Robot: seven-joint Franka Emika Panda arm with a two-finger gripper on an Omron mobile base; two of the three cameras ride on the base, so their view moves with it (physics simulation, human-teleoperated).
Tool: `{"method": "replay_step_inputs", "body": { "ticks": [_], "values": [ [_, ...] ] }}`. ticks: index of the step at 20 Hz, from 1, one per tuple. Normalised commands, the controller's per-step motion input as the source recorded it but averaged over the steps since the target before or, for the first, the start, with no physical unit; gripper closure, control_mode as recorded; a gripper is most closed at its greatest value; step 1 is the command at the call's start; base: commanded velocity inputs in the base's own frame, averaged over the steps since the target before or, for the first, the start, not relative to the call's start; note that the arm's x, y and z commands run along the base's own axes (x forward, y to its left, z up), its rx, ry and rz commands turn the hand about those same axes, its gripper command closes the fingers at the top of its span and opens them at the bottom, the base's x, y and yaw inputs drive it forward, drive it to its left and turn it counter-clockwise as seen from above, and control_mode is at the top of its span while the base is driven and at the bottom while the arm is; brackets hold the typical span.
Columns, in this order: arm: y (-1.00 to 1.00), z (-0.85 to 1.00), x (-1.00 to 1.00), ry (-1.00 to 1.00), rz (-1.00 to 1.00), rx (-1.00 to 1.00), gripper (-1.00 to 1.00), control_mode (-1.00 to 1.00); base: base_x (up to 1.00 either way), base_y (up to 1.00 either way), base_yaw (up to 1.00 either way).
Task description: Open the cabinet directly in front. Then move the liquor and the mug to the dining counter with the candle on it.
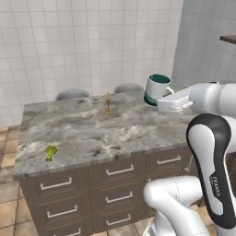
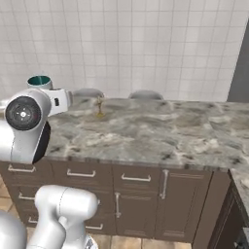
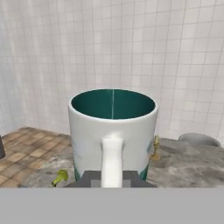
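A: Where's your mug [image 3: 113,131] right now?

B: You've got it upright in the tool [image 3: 112,177], which is clenched on the handle (keeps the mouth up), and it's held up close in front of you.

A: Why there?

B: The candle [image 1: 108,102] marks the drop spot, so you're near it. I'd guess driving closer next; green bit [image 1: 50,151] sits well apart.

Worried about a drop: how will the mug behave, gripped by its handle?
The mug looks rigid and probably glazed, so its handle may slip in the hand. Held off-centre, it could swing. Likely breakable if dropped onto the stone counter.
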Motion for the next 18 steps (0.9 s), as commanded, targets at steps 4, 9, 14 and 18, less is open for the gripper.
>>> {"method": "replay_step_inputs", "body": {
  "ticks": [4,9,14,18],
  "values": [
    [0.00,0.00,0.00,0.00,0.00,0.00,1.00,1.00,0.14,-1.00,-0.06],
    [0.00,0.00,0.00,0.00,0.00,0.00,1.00,1.00,0.97,-0.47,0.00],
    [0.00,0.00,0.00,0.00,0.00,0.00,1.00,1.00,1.00,-0.13,0.00],
    [0.05,-0.15,0.17,0.00,0.02,0.00,1.00,-1.00,0.58,0.03,0.03]
  ]
}}
